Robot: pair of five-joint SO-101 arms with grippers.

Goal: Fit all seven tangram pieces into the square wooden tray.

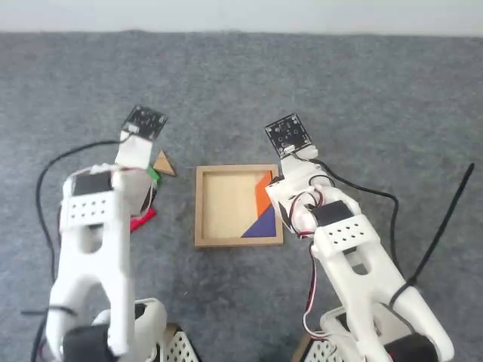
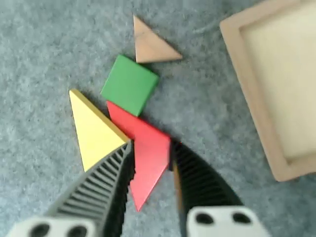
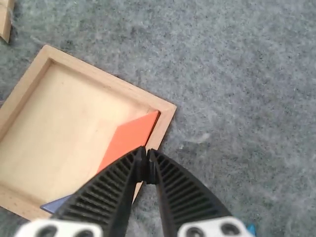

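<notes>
The square wooden tray lies mid-table with an orange piece and a blue triangle along its right side. To its left on the carpet are a plain wooden triangle, a green square, a yellow triangle and a red triangle. My left gripper is slightly open over the red triangle, and the piece still touches the green and yellow pieces. My right gripper is shut and holds nothing, over the tray's corner by the orange piece.
Grey carpet covers the table, with open room beyond the tray and to its right. Black cables trail from both arms at the far left and far right. The arm bases stand at the near edge.
</notes>
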